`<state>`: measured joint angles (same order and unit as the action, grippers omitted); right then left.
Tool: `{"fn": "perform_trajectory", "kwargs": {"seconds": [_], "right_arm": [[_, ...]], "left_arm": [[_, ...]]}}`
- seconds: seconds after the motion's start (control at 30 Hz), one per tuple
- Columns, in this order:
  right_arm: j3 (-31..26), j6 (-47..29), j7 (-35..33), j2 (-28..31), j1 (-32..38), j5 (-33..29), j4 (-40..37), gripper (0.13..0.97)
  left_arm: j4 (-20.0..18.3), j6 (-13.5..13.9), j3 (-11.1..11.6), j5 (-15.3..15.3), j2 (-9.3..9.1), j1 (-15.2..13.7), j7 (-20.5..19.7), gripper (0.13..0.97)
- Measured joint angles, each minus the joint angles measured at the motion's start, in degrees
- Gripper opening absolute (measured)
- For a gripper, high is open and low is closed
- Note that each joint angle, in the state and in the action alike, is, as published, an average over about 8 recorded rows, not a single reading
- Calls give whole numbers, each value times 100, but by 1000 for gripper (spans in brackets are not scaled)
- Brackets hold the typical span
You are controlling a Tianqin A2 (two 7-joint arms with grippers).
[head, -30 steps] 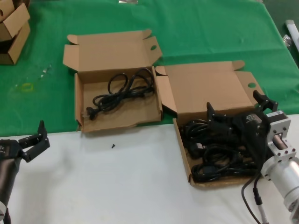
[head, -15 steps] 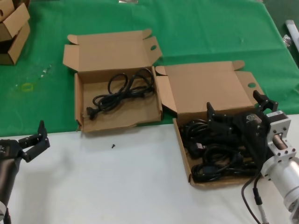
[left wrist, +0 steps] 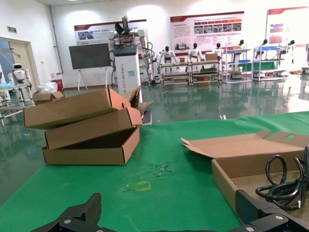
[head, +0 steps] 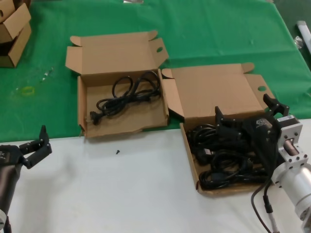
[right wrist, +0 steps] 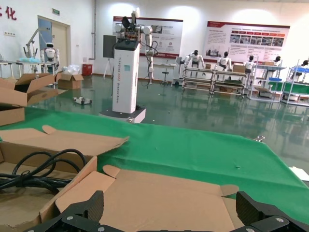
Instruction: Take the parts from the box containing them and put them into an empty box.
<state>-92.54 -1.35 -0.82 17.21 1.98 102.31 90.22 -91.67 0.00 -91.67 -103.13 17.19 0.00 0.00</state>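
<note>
Head view: right gripper (head: 247, 112) (fingers spread) over parts (head: 221, 162).

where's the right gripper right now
In the head view the right gripper is on the right, open over the box full of black cords, just in front of that box's raised lid.
</note>
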Motion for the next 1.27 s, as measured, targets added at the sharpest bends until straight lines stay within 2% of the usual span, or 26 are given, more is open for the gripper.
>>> {"fn": "perform_trajectory", "kwargs": {"seconds": [1.27], "right_arm": [[0, 0, 0, 0, 0, 0, 0, 966]], "left_arm": [[0, 0, 0, 0, 0, 0, 0, 966]]}}
